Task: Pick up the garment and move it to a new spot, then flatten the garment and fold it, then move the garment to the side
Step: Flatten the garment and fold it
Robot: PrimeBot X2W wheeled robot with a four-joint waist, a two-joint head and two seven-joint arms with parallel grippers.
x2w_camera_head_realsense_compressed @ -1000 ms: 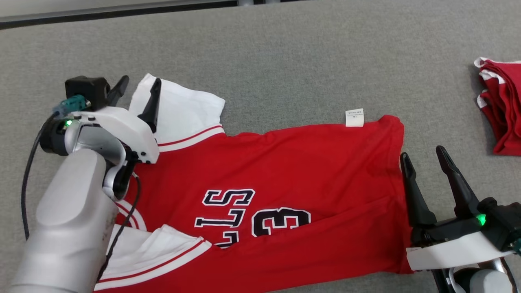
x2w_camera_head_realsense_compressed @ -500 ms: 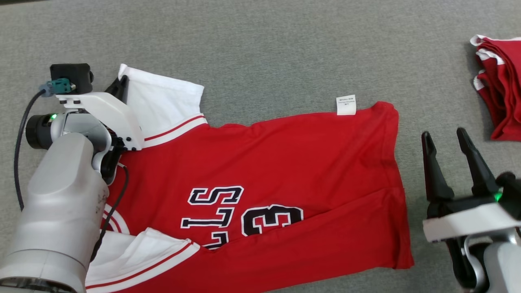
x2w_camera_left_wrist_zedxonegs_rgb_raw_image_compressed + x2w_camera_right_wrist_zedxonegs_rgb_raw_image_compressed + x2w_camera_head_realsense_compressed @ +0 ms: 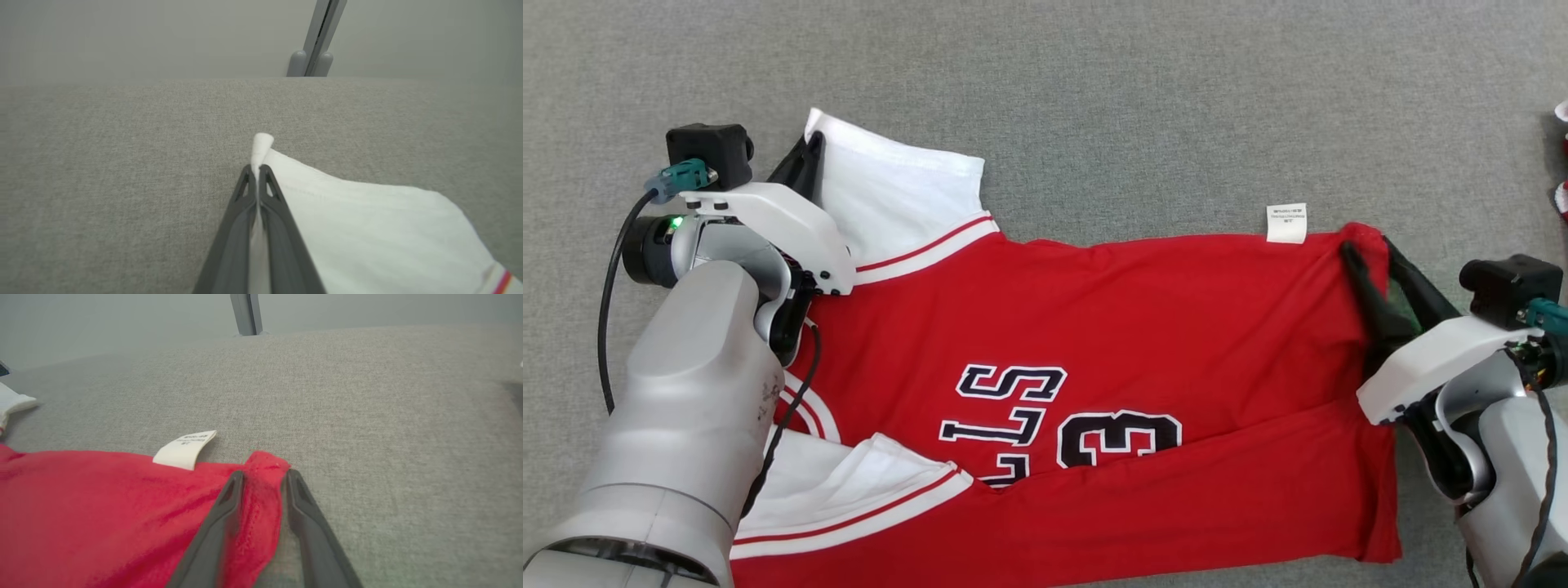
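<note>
The red jersey lies spread out on the gray tabletop, close to the front edge. The move to a new spot and most of the flattening look done. The folding is not done yet, and after that comes the move to the side. The left pincer is pressed together on the tip of the far white sleeve. The right pincer has its fingers a little apart, one on each side of the far hem corner, beside the white label. The jersey's long way runs side to side, neck toward the left edge, hem toward the right edge.
</note>
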